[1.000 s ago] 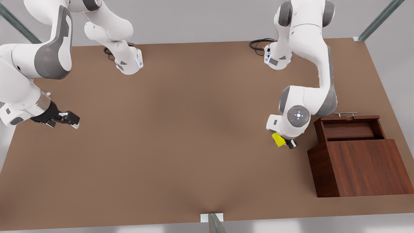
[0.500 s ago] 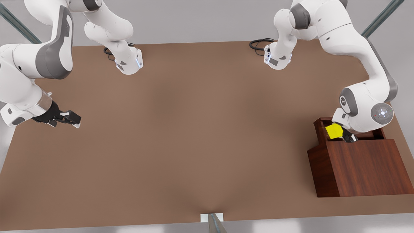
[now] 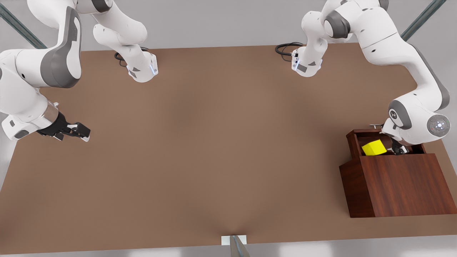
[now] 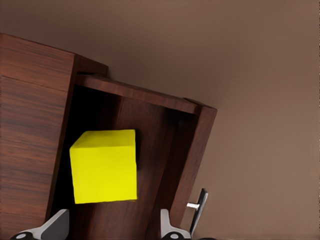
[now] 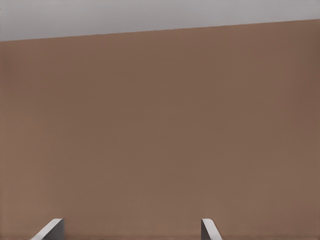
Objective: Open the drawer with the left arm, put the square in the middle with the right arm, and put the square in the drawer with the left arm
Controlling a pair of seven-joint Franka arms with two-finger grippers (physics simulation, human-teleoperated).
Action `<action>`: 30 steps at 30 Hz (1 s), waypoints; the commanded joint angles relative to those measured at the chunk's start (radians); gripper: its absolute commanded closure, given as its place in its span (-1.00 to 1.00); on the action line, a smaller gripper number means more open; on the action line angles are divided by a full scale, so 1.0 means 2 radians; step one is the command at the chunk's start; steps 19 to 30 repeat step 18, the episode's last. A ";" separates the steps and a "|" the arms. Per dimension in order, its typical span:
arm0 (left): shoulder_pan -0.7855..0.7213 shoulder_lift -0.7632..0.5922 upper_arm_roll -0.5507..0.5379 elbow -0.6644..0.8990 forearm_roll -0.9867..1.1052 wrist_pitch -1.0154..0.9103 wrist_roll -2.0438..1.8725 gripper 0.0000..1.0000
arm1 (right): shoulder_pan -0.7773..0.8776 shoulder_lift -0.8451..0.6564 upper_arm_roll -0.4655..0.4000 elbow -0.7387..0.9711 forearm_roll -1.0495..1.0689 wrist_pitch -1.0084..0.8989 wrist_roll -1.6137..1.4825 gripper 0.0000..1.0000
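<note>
Cube (image 3: 373, 147) loose in open drawer (image 3: 354, 142); left tool (image 3: 399, 150) spread wide beside it; right tool (image 3: 79, 131) wide, waiting over surface (image 3: 214, 150).

You get soft, even light on the table (image 3: 200, 150), faint diffuse shadows, no glare, and a dim drawer (image 4: 145, 125) interior.

the yellow square (image 4: 104, 166) lies inside the open drawer (image 4: 150, 150), on its dark wooden floor, free of the left gripper (image 4: 112, 230). two pale fingers (image 4: 52, 227) stand spread apart at the edge of the view, one on either side below the square, neither touching it. the drawer's front wall runs alongside the square, and its thin silver handle (image 4: 199, 206) pokes out beyond that wall over the plain brown bench (image 4: 260, 75). the cabinet (image 4: 30, 125) top flanks the drawer's other side.
</note>
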 commanded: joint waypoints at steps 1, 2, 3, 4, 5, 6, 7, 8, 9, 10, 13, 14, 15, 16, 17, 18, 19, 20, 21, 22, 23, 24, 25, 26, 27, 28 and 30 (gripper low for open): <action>-0.001 -0.002 0.000 0.001 -0.002 -0.002 -0.010 -1.00 | 0.001 0.000 0.001 0.000 0.000 0.000 0.000 -1.00; 0.000 -0.005 -0.001 0.007 -0.010 -0.014 -0.066 -1.00 | 0.001 0.000 0.001 0.000 0.000 0.000 0.000 -1.00; 0.000 0.001 -0.001 0.040 -0.034 -0.066 -0.140 -1.00 | 0.001 -0.001 0.000 0.001 0.000 -0.001 0.000 -1.00; 0.000 0.001 -0.001 0.063 -0.036 -0.083 -0.219 -1.00 | 0.004 -0.001 0.001 0.001 0.000 0.000 0.000 -1.00; -0.001 -0.005 -0.002 0.069 -0.038 -0.093 -0.309 -1.00 | 0.003 0.000 0.000 0.000 -0.001 0.000 0.001 -1.00; 0.000 -0.005 -0.006 0.090 -0.045 -0.107 -0.388 -1.00 | 0.004 0.000 0.001 0.000 -0.001 0.001 0.001 -1.00; -0.001 -0.008 -0.010 0.103 -0.074 -0.102 -0.482 -1.00 | 0.003 0.001 0.000 0.000 -0.001 0.002 0.001 -1.00; 0.021 -0.029 -0.073 0.104 -0.074 -0.087 -0.579 -1.00 | 0.003 0.000 0.001 0.000 -0.001 0.002 0.001 -1.00; 0.070 -0.060 -0.161 0.103 -0.050 -0.057 -0.675 -1.00 | 0.003 0.001 0.001 0.000 -0.001 0.002 0.001 -1.00; 0.125 -0.081 -0.262 0.100 0.016 -0.037 -0.728 -1.00 | 0.003 0.001 0.000 0.000 -0.001 0.002 0.001 -1.00; 0.195 -0.110 -0.400 0.097 0.073 -0.007 -0.804 -1.00 | 0.004 0.001 0.001 0.000 -0.001 0.004 0.001 -1.00; 0.199 -0.112 -0.416 0.097 0.091 -0.007 -0.805 -1.00 | 0.003 0.001 0.001 0.000 -0.001 0.004 0.001 -1.00; 0.200 -0.119 -0.423 0.096 0.093 -0.011 -0.805 -1.00 | 0.004 0.001 0.001 0.000 -0.001 0.004 0.001 -1.00; 0.200 -0.124 -0.426 0.095 0.093 -0.014 -0.805 -1.00 | 0.004 0.001 0.000 0.000 -0.001 0.004 0.001 -1.00; 0.200 -0.134 -0.426 0.084 0.093 -0.015 -0.805 -1.00 | 0.004 0.001 0.000 0.000 -0.001 0.004 0.001 -1.00; 0.199 -0.141 -0.426 0.077 0.093 -0.019 -0.804 -1.00 | 0.004 0.001 0.000 0.000 -0.001 0.003 0.001 -1.00; 0.199 -0.141 -0.426 0.077 0.093 -0.019 -0.804 -1.00 | 0.004 0.001 0.000 0.000 -0.001 0.003 0.001 -1.00; 0.199 -0.141 -0.426 0.077 0.093 -0.019 -0.804 -1.00 | 0.004 0.001 0.000 0.000 -0.001 0.003 0.001 -1.00; 0.199 -0.141 -0.426 0.077 0.093 -0.019 -0.804 -1.00 | 0.004 0.001 0.000 0.000 -0.001 0.003 0.001 -1.00; 0.199 -0.141 -0.426 0.077 0.093 -0.019 -0.804 -1.00 | 0.004 0.001 0.000 0.000 -0.001 0.003 0.001 -1.00; 0.199 -0.141 -0.426 0.077 0.093 -0.019 -0.804 -1.00 | 0.004 0.001 0.000 0.000 -0.001 0.003 0.001 -1.00; 0.199 -0.141 -0.426 0.077 0.093 -0.019 -0.804 -1.00 | 0.004 0.001 0.000 0.000 -0.001 0.003 0.001 -1.00; 0.199 -0.141 -0.426 0.077 0.093 -0.019 -0.804 -1.00 | 0.004 0.001 0.000 0.000 -0.001 0.003 0.001 -1.00; 0.199 -0.141 -0.426 0.077 0.093 -0.019 -0.804 -1.00 | 0.004 0.001 0.000 0.000 -0.001 0.003 0.001 -1.00; 0.199 -0.141 -0.426 0.077 0.093 -0.019 -0.804 -1.00 | 0.004 0.001 0.000 0.000 -0.001 0.003 0.001 -1.00; 0.199 -0.141 -0.426 0.077 0.093 -0.019 -0.804 -1.00 | 0.004 0.001 0.000 0.000 -0.001 0.003 0.001 -1.00; 0.199 -0.141 -0.426 0.077 0.093 -0.019 -0.804 -1.00 | 0.004 0.001 0.000 0.000 -0.001 0.003 0.001 -1.00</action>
